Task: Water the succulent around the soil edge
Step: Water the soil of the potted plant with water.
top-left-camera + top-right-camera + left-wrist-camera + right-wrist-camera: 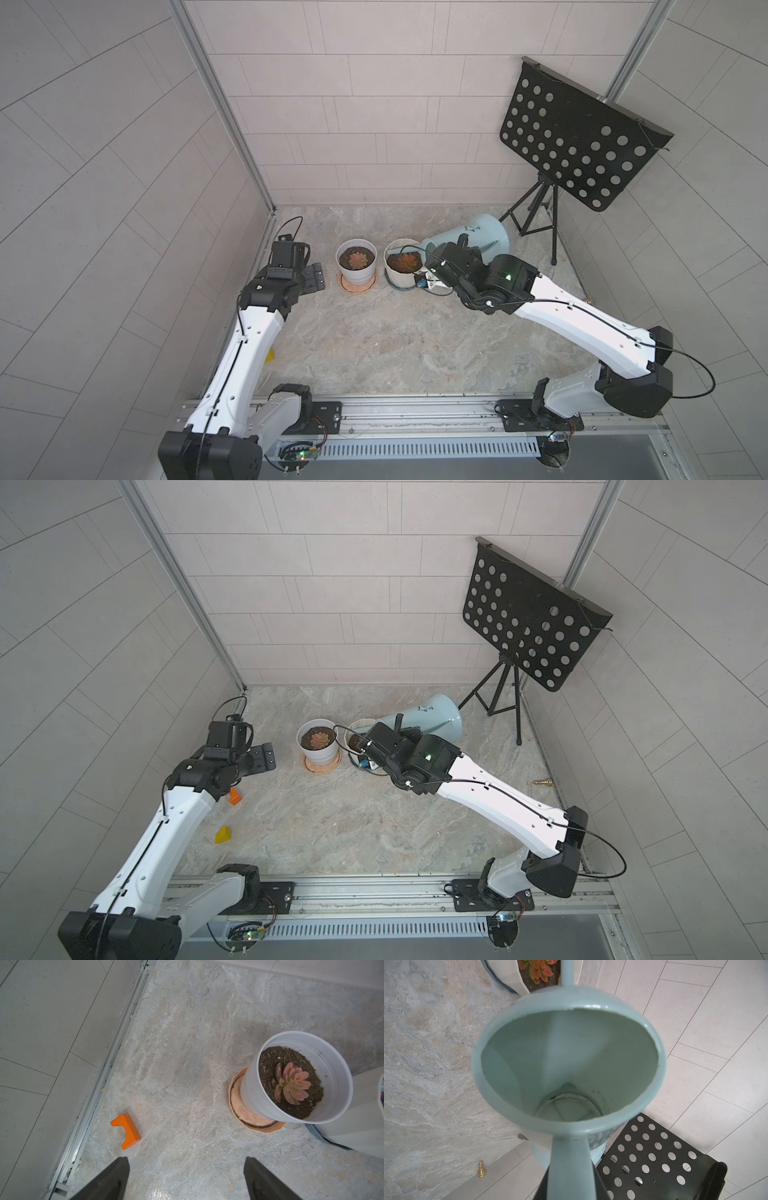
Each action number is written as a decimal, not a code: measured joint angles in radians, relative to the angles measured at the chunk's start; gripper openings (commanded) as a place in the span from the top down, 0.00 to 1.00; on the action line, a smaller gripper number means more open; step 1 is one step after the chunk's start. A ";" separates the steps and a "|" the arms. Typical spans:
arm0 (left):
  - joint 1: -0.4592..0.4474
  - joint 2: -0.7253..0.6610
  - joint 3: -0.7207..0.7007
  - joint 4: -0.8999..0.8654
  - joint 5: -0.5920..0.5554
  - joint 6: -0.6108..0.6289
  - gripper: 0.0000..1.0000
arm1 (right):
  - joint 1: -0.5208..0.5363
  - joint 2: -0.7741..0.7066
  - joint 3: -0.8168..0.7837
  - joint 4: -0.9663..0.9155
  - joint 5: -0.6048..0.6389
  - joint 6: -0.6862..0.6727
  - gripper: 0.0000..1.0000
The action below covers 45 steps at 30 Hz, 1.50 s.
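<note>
A pale blue watering can hangs tilted over the table. Its thin spout reaches over the rim of a cream pot. An orange-pink succulent grows in dark soil in that pot, and it also shows in the right wrist view as the succulent. My right gripper is shut on the can's handle, and I look straight into the can's mouth. In both top views the right gripper is partly hidden by the wrist. My left gripper hangs open and empty, left of the pots.
A white pot with a pink succulent stands on a peach saucer, just left of the cream pot. A black perforated music stand stands at the back right. An orange block, a yellow block and a brass piece lie on the table.
</note>
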 measured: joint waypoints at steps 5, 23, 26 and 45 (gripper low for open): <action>0.000 0.000 0.000 0.000 0.000 0.000 0.06 | 0.010 -0.009 0.000 -0.006 0.000 0.000 1.00; 0.002 0.000 0.000 0.000 0.010 0.000 0.06 | 0.034 -0.068 -0.025 -0.060 -0.003 -0.003 1.00; 0.002 0.000 0.000 0.000 0.010 0.000 0.07 | 0.040 -0.071 -0.030 -0.068 -0.005 -0.003 1.00; 0.006 0.000 0.000 0.000 0.010 0.000 0.07 | 0.073 -0.127 -0.060 -0.099 -0.014 0.005 1.00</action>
